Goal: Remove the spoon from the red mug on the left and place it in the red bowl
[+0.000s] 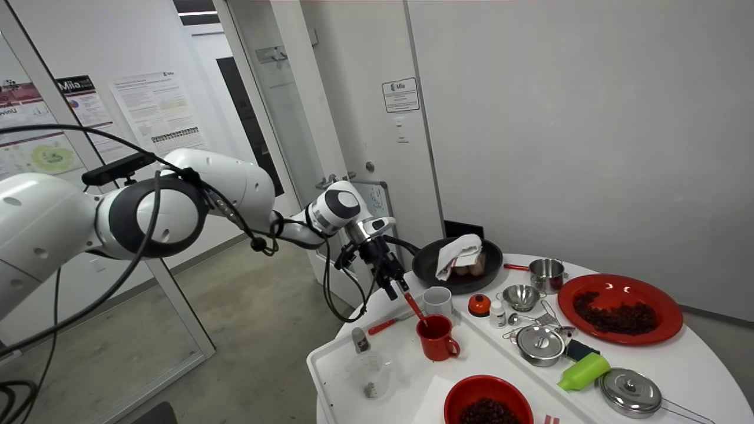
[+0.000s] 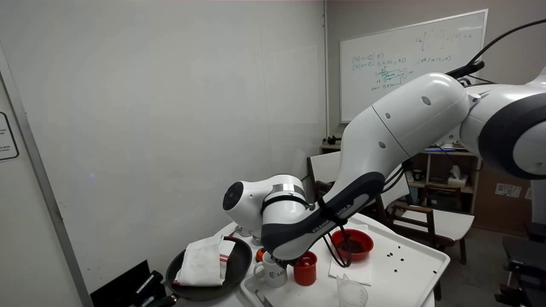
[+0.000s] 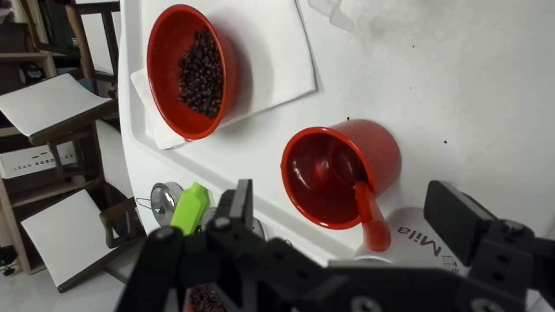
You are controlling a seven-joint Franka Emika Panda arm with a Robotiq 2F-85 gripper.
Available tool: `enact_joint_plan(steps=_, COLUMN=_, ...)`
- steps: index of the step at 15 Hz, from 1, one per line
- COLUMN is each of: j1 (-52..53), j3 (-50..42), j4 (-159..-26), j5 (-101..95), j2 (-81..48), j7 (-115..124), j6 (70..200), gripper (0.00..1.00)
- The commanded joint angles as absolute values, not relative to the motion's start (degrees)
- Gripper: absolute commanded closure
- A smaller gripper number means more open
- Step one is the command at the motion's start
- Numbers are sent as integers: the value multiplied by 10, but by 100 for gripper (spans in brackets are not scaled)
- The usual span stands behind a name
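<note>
Over the white surface (image 1: 683, 371), the end effector (image 3: 340, 199) has its fingers wide apart. The red bowl (image 3: 164, 78) sits near the narrower red mug (image 3: 381, 147). In that mug leans the spoon (image 3: 370, 212), its red handle jutting past the rim.

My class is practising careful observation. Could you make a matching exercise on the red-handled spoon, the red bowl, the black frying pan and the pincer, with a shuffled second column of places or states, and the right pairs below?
Things:
1. Red-handled spoon
2. Red bowl
3. Black frying pan
4. Pincer

Places or states:
A. Open
B. In the red mug, handle sticking out
C. Holding a white towel
D. Holding dark beans

Pairs: 1-B, 2-D, 3-C, 4-A
</note>
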State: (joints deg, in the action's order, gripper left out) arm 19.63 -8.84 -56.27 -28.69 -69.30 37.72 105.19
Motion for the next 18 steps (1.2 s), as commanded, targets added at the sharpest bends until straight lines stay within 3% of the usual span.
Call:
enact_joint_plan(steps=1, j1=206, j3=-119, j4=-527, j5=-282, j2=-724, j7=404, j6=1026, gripper=0)
enact_joint_plan(steps=18, j1=178, j3=-87, j4=-482, j5=-283, j2=-754, j7=300, j6=1075, gripper=0)
